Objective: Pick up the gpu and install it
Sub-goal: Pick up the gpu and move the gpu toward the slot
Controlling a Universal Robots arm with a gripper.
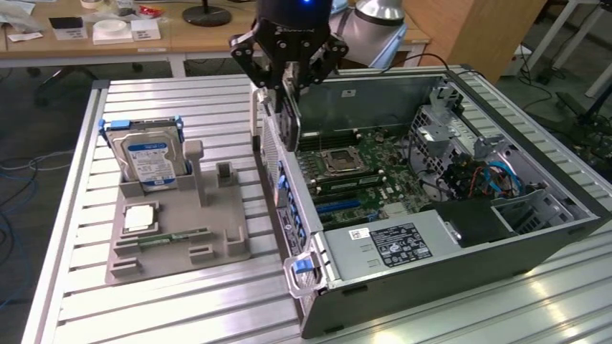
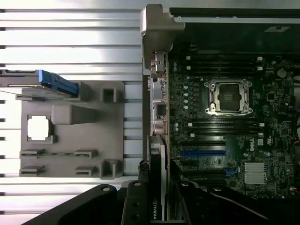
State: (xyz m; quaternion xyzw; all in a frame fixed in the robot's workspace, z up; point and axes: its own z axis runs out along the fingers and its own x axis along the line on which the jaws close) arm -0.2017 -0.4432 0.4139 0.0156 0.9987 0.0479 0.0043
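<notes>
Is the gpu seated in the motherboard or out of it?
Out: the gripper holds the gpu upright above the case wall, clear of the motherboard.

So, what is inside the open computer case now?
A motherboard with a processor socket, a blue slot and cables. The labelled grey box hides whatever lies under it. The gpu, held by the gripper, is not yet seated.
</notes>
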